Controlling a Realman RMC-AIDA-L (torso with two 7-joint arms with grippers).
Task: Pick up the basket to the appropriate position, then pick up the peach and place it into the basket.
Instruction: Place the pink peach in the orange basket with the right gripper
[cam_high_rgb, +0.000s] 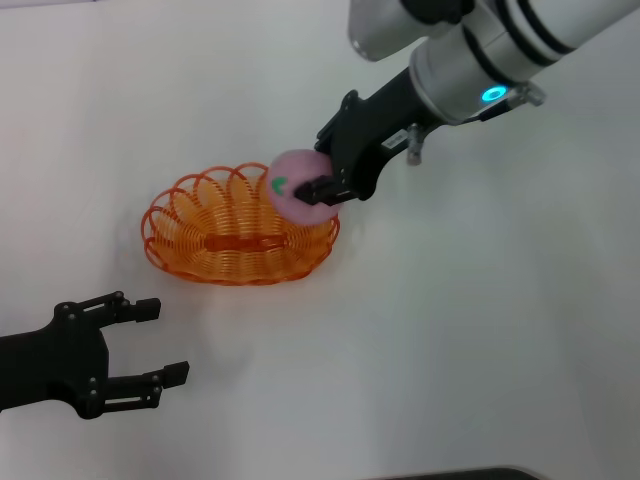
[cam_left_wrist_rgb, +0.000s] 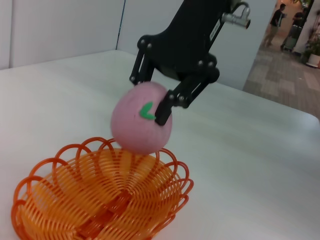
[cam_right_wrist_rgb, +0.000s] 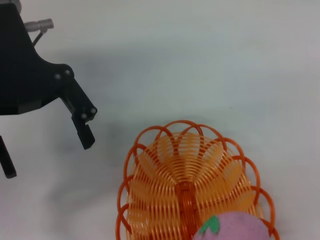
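Overhead, one peach (cam_high_rgb: 293, 186) – green leaf mark, no writing – pinched in the right gripper (cam_high_rgb: 318, 178) above one basket (cam_high_rgb: 238, 231); left gripper (cam_high_rgb: 150, 345) spread wide, empty, beside it.

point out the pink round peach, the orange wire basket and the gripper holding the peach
pink round peach (cam_left_wrist_rgb: 140, 125), left wrist view, front skin
orange wire basket (cam_high_rgb: 165, 245), head view, left rim
right gripper (cam_high_rgb: 318, 175), head view, between fingertips

A demo or lab space inside a public building. The white counter (cam_left_wrist_rgb: 260, 150) stands before plain white panels (cam_left_wrist_rgb: 60, 30). At upper right, a tiled corridor (cam_left_wrist_rgb: 280, 65) shows a person (cam_left_wrist_rgb: 276, 20) walking.
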